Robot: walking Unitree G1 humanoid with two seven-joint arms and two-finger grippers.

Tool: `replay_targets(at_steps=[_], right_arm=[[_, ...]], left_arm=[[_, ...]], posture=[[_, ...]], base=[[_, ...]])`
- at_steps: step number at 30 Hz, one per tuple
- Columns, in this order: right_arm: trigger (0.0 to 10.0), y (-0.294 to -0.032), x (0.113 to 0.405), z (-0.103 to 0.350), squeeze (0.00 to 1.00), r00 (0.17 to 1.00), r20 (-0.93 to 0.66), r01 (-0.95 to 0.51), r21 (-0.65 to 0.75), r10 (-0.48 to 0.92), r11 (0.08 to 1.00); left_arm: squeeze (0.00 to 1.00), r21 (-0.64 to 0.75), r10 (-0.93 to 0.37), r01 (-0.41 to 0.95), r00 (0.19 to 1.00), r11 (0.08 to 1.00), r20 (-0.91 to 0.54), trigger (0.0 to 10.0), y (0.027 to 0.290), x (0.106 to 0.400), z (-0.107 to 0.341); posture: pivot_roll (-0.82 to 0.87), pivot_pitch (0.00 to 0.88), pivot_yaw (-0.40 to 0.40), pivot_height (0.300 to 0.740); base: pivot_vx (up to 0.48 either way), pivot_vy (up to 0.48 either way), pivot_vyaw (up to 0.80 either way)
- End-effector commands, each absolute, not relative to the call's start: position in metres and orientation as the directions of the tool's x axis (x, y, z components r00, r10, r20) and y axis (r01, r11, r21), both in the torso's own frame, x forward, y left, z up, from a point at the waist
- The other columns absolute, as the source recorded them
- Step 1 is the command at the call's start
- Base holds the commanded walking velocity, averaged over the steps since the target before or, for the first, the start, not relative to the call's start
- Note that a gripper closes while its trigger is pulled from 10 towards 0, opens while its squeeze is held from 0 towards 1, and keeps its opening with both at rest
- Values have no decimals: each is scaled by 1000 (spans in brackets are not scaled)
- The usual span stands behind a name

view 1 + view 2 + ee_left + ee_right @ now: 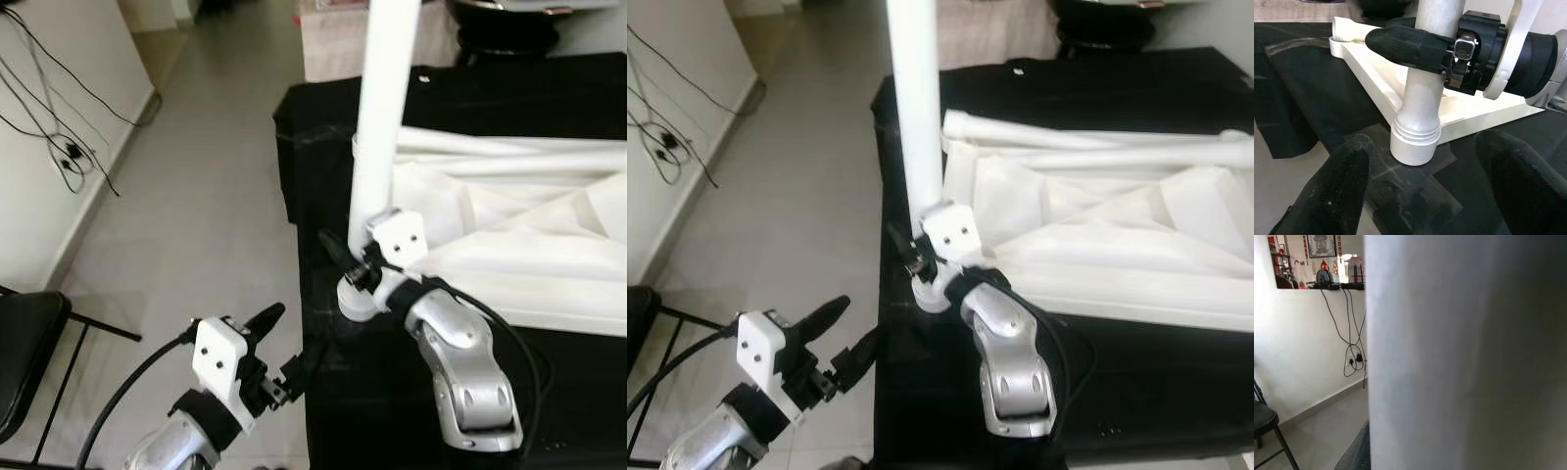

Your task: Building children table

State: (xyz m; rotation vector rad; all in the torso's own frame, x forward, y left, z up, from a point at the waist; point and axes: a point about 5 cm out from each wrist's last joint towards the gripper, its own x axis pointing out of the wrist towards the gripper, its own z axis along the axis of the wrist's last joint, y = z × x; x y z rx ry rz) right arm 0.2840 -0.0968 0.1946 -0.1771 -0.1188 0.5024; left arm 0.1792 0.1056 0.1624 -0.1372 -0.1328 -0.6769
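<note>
A white table leg (384, 117) stands upright at the corner of the upturned white tabletop (1117, 235) on a black-draped surface (392, 411), clenched by the right gripper (345, 257); the left gripper (277, 343) hovers spread beside it.

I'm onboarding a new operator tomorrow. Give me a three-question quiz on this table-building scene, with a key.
1. True or false: the right gripper is shut on the upright white leg.
2. Which gripper hangs open beside the black-draped table, gripping nothing? A) left B) right
3. Fill in: the leg's foot stands at a ___ of the upside-down white tabletop.

Key
1. True: its fingers clamp the leg just above the foot, as the left wrist view shows.
2. A: the left gripper has its fingers spread, aimed toward the leg.
3. corner
</note>
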Motion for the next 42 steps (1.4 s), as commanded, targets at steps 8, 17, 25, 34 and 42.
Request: replay_targets(at_steps=[8,17,25,34,42], right_arm=[[10000,-103,296,180,0,892,-40,-449,-201,451,870],[10000,-104,311,215,1000,569,25,-801,-210,822,561],[10000,-128,330,237,365,326,-95,-909,-305,940,284],[10000,-133,340,242,0,191,-140,-956,-251,972,151],[10000,-130,349,243,0,160,-135,-968,-214,978,129]], left_arm=[[0,-72,-614,625,779,777,125,10000,109,172,158],[0,-69,-565,571,820,818,90,10000,111,149,158],[0,-69,-520,526,850,848,87,10000,114,144,156],[0,-82,-529,534,845,842,80,10000,113,140,155],[0,-84,-546,552,833,830,87,10000,110,140,154]], posture=[[-26,186,42,740],[-7,176,35,740],[4,174,24,740],[23,171,35,740],[43,178,25,740]], base=[[0,0,0],[0,0,0],[0,0,0],[0,0,0],[0,0,0]])
